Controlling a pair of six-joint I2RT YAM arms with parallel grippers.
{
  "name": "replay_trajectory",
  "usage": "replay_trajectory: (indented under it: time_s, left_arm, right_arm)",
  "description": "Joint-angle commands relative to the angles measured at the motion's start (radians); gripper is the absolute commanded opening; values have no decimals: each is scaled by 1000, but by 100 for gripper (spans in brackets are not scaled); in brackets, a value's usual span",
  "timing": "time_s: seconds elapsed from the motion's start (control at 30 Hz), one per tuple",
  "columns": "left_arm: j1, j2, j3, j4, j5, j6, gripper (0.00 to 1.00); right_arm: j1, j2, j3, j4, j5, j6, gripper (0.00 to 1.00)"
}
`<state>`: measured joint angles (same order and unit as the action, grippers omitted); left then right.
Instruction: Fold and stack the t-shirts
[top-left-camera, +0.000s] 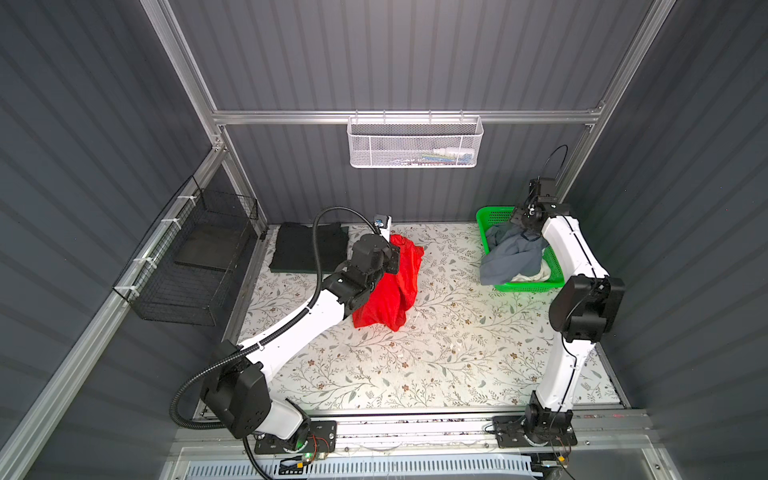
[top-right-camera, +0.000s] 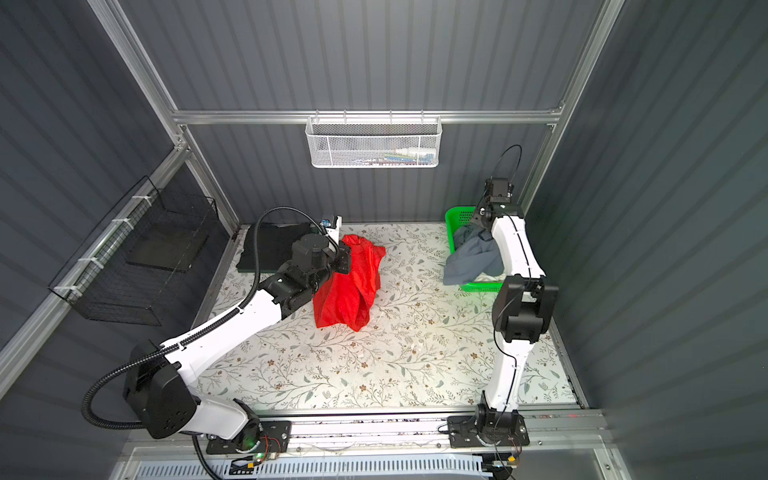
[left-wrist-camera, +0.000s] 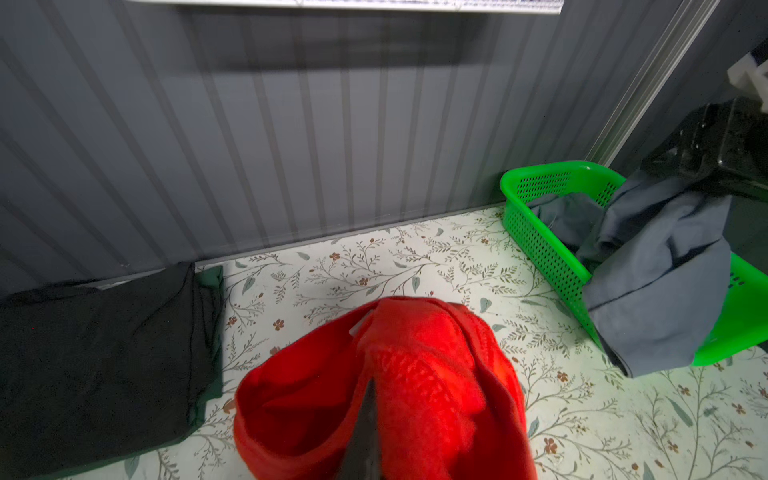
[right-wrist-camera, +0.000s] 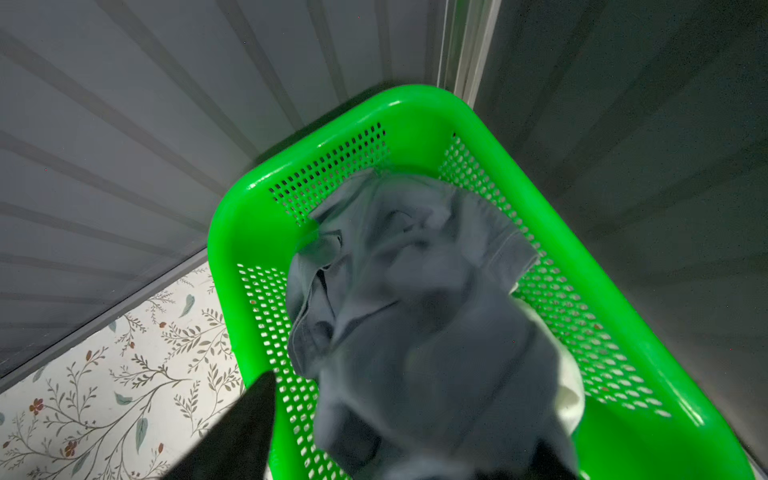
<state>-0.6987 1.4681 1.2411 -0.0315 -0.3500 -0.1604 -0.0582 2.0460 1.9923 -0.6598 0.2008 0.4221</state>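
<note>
**Figure. The red shirt in hand, placed from the green basket.** We take the green basket (top-left-camera: 528, 286), in the far corner of the table (top-left-camera: 436, 353) on the right arm's side, as our reference.

(a) The red t-shirt (top-left-camera: 390, 291) lies well apart from the basket, on its open side. It sits between the basket and the folded dark t-shirts (top-left-camera: 307, 247), which are farthest from the basket against the back wall.

(b) The left gripper (left-wrist-camera: 369, 399) is clamped on a bunch of the red cloth at the shirt's upper end. The rest hangs in a crumpled column whose foot rests on the table. We read its long axis as running from the jaws down and away from the back wall, roughly parallel to the basket's long side.

(c) The right gripper (top-left-camera: 523, 222) hovers over the basket's far end. In the right wrist view its fingers stand wide apart, and basket wall shows between one finger and the cloth. We therefore read the jaws as open and holding nothing.

(d) The grey-blue t-shirt (top-left-camera: 513, 257) lies directly below the right gripper. It is half in the basket, spills over the wall facing the red shirt, and covers a white cloth (top-left-camera: 536, 276).

(e) We judge that spreading the red shirt needs a second grip on its lower end. That end lies away from the basket, so the free right arm would have to cross the bare table to reach it. The left arm is the nearer one, but it is occupied.
</note>
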Motion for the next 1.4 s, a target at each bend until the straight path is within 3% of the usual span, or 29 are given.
replay_trajectory:
  time_s: [0.0,0.37,0.6,0.73,0.9,1.0,1.1,1.2,1.37]
  left_arm:
    - [0,-48,47,-55,-27,-32,0]
    - [1,-55,70,-141,-59,-136,0]
    - [0,-26,161,-100,112,-238,0]
    - [-1,89,329,-131,203,-247,0]
    - [-12,293,668,-274,451,-248,0]
    - [-27,317,782,-346,470,-203,0]
    - [-27,226,712,-368,318,-148,0]
    - [-21,79,494,-327,103,-141,0]
    - [-8,-94,150,-325,-91,-233,0]
  right_arm:
    - [14,-97,-88,-26,-36,36,99]
    - [218,-649,-768,103,-72,126,99]
    - [239,-919,-1103,134,-217,224,99]
    - [239,-1079,-1221,159,-246,265,99]
    - [239,-1207,-1318,155,-247,310,99]
    - [239,-1245,-1345,154,-251,318,99]
    - [241,-1243,-1346,161,-276,324,99]
    - [253,-1207,-1337,178,-305,329,99]
    - [310,-1111,-1322,193,-293,340,99]
